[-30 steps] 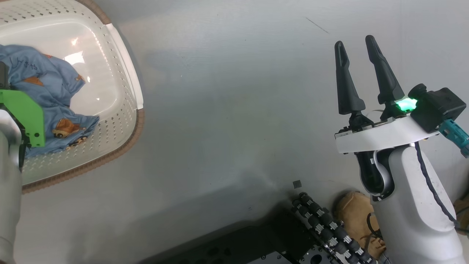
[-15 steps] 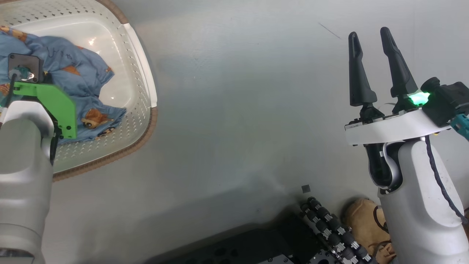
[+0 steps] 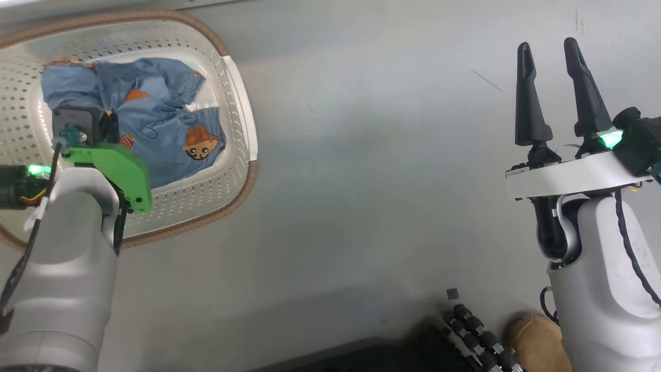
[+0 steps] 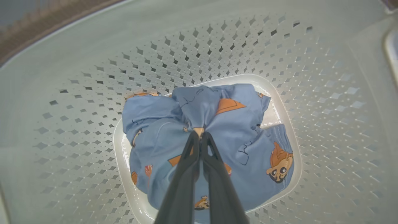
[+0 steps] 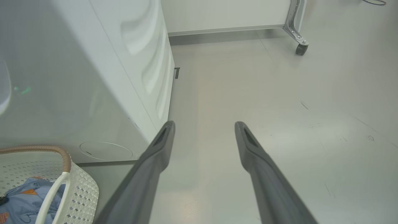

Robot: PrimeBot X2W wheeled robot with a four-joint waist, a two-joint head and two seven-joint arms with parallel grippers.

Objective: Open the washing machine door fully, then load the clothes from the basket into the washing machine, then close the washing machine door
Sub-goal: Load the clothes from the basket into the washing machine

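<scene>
Right gripper (image 3: 547,45): two long tapering black fingers (image 3: 528,103). Behind it: white plate (image 3: 568,178), green light (image 3: 612,139), black camera (image 3: 640,142), pale grey forearm (image 3: 604,310), black cable (image 3: 627,248).
Left gripper (image 4: 199,134): dark fingers (image 4: 183,180). Behind it: green bracket (image 3: 121,168), black block (image 3: 77,124), second light (image 3: 36,169), grey arm (image 3: 62,289), white-tagged lead (image 3: 19,261).

Nothing readable is showing: no brand, number or sign. Dark scribbled lines on the clothes (image 4: 245,130) are looking like lettering beside the cartoon animal prints, but are coming out illegible. A small white tag (image 3: 32,219) on the left arm's cable is showing no legible writing.
</scene>
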